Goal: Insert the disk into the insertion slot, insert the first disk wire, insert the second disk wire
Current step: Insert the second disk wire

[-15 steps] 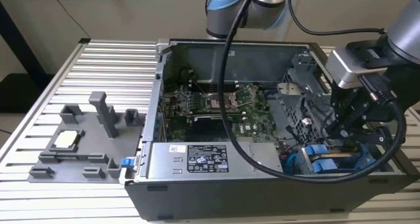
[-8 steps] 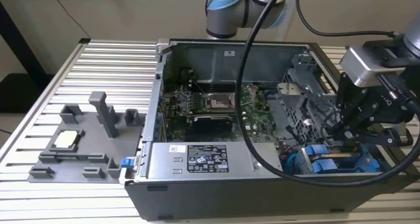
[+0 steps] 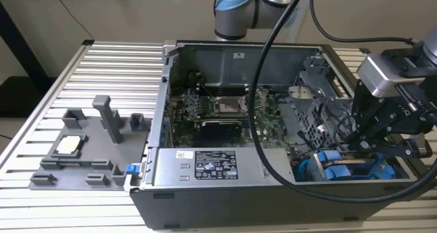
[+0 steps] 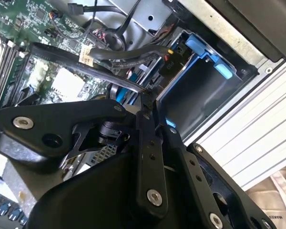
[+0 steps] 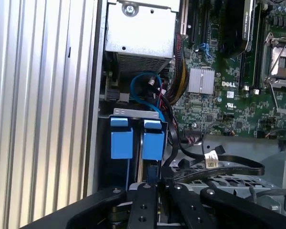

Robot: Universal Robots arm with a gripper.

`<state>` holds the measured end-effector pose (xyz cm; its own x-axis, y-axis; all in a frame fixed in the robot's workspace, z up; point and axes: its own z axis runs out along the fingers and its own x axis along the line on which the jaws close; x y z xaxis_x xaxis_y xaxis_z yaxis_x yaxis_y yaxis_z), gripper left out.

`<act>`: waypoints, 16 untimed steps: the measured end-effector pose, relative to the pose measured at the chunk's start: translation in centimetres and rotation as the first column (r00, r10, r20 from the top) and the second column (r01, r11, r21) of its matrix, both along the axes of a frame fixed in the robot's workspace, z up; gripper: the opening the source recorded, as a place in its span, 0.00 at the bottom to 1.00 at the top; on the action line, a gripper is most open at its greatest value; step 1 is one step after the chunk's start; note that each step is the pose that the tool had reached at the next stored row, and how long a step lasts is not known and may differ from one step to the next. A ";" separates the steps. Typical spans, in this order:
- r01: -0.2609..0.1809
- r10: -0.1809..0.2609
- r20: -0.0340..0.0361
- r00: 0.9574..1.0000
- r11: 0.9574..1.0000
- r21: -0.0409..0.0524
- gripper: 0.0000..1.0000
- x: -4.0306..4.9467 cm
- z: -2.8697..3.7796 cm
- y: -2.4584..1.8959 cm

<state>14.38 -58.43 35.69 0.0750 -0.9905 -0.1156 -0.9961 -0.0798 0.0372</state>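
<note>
Nearest you in the exterior view is the one open case (image 3: pixel 204 207), lying on the slatted table (image 3: pixel 102 64). Along its near wall sits one grey power box (image 3: pixel 204 166) with a white sticker.

Beside that box, toward the exterior view's right, is the near corner of the case. There you have two blue carrier frames side by side, each with one blue tab standing up. The disk (image 3: pixel 355 170) is already down in the slot (image 5: pixel 133 112), and its blue frame (image 5: pixel 121 140) shows just beside the second frame (image 5: pixel 152 140). The slot's grey metal rim runs across both tabs.

Your one gripper (image 3: pixel 353 147) hangs over this corner, just beside the blue frames. In both wrist views its two black fingers (image 4: pixel 148 143) are drawn together. In the second wrist view their tips (image 4: pixel 144 98) meet on the end of one flat black cable (image 4: pixel 62 52). That cable carries one small white tag and trails off over the board. In the first wrist view the same cable (image 5: pixel 229 164) lies across the perforated cage, and the gripper (image 5: pixel 155 179) sits right at the edge of the second frame.

Further in lies one green motherboard (image 3: pixel 218 110) with one bare processor socket at its middle.

Toward the exterior view's left, well apart from the case, one grey fixture tray (image 3: pixel 75 156) rests on the table. It holds one small white-and-gold chip (image 3: pixel 70 144).

Farthest off, the arm's base (image 3: pixel 236 7) stands behind the case, with thick black hoses looping forward from it.
</note>
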 end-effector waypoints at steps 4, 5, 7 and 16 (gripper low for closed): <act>0.000 0.000 0.000 1.000 1.000 0.000 0.16 0.00 -0.02 -0.01; 0.001 -0.001 0.001 1.000 1.000 0.000 0.16 0.00 -0.07 0.00; 0.007 -0.007 0.009 1.000 1.000 0.000 0.16 -0.03 -0.23 0.00; 0.016 -0.016 0.022 1.000 1.000 0.000 0.16 -0.07 -0.81 0.00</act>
